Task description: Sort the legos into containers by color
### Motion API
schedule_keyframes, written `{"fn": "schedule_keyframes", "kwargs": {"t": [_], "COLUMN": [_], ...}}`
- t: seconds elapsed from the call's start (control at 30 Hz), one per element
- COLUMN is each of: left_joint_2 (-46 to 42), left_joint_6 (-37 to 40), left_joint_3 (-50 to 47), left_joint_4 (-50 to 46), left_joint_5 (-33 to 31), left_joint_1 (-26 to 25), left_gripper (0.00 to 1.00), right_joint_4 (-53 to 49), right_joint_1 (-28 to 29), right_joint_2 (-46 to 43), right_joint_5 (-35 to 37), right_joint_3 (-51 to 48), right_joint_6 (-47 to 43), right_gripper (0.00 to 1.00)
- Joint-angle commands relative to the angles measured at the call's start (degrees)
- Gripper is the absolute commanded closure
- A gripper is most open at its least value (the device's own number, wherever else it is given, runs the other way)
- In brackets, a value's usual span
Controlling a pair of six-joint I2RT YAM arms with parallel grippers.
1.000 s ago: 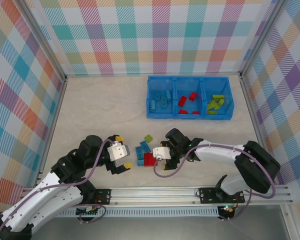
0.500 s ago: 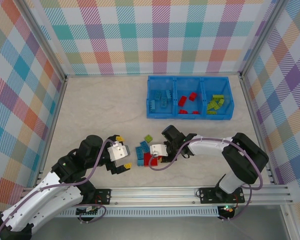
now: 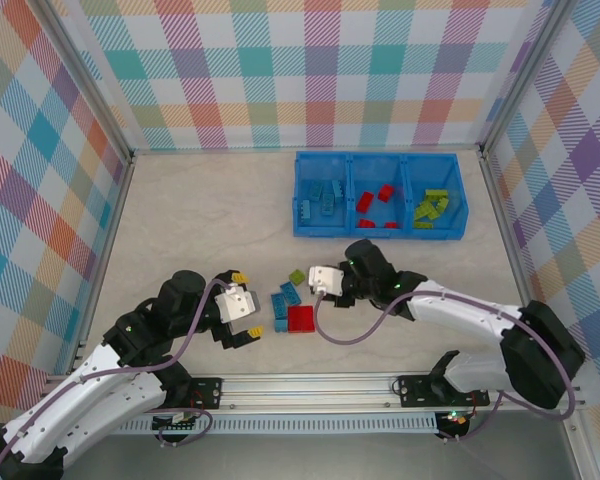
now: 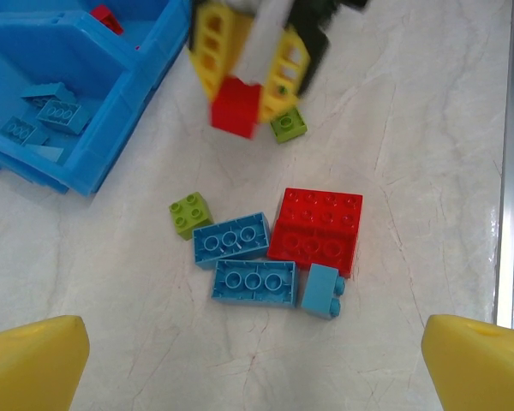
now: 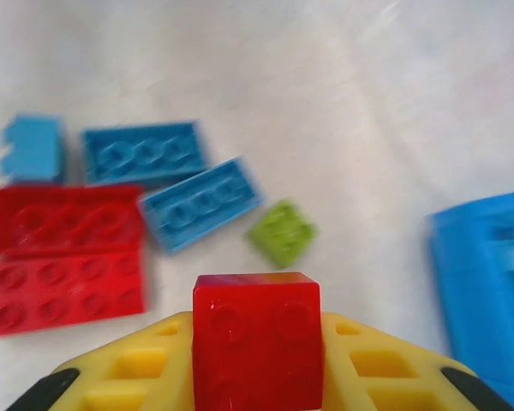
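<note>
My right gripper (image 5: 257, 364) is shut on a small red square lego (image 5: 257, 342), lifted above the table just beyond the loose pile. From the left wrist view the same red lego (image 4: 236, 107) hangs between its yellow fingers (image 4: 210, 47). On the table lie a wide red lego (image 4: 317, 229), two blue bars (image 4: 231, 239) (image 4: 254, 282), a small light blue lego (image 4: 322, 290) and two lime green squares (image 4: 190, 213) (image 4: 288, 126). My left gripper (image 3: 248, 305) stands open left of the pile, holding nothing. The blue bin of containers (image 3: 380, 156) sits at the back.
The bin's left compartment holds blue bricks (image 3: 322, 200), the middle one red bricks (image 3: 377, 208), the right one green bricks (image 3: 432, 206). Metal rails (image 3: 310, 385) line the near edge and checkered walls (image 3: 300, 70) enclose the table.
My right gripper has shut on the small red lego at the pile, lifted it and moved up and toward the back. The left arm has not moved.
</note>
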Motion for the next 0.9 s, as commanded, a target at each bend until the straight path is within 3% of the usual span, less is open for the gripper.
{"fn": "schedule_keyframes", "kwargs": {"t": [0.0,0.2,0.43,0.63,0.87], "left_joint_2": [-0.63,-0.78,-1.23,-1.61,-1.04], "left_joint_6": [-0.04,-0.28,-0.60,-0.79,-2.84], "left_joint_3": [-0.86,-0.68,-0.68,-0.81,-0.77], "left_joint_4": [1.42,1.31,1.07,0.89,1.41], "left_joint_5": [1.04,1.02,0.66,-0.08,-1.33], "left_joint_1": [0.56,0.56,0.58,0.58,0.56], "left_gripper": [0.00,0.00,0.00,0.00,0.00], "right_joint_4": [10.54,10.43,-2.02,-13.92,-19.70], "right_joint_1": [-3.92,-13.27,-26.03,-27.81,-27.94], "right_joint_2": [-1.45,2.24,15.23,26.47,25.57], "right_joint_5": [2.70,11.80,11.19,13.34,12.34], "right_joint_3": [0.04,8.34,25.14,37.60,41.11], "right_joint_6": [8.04,20.90,41.54,48.87,53.89], "right_gripper": [0.71,0.64,0.65,0.60,0.43]}}
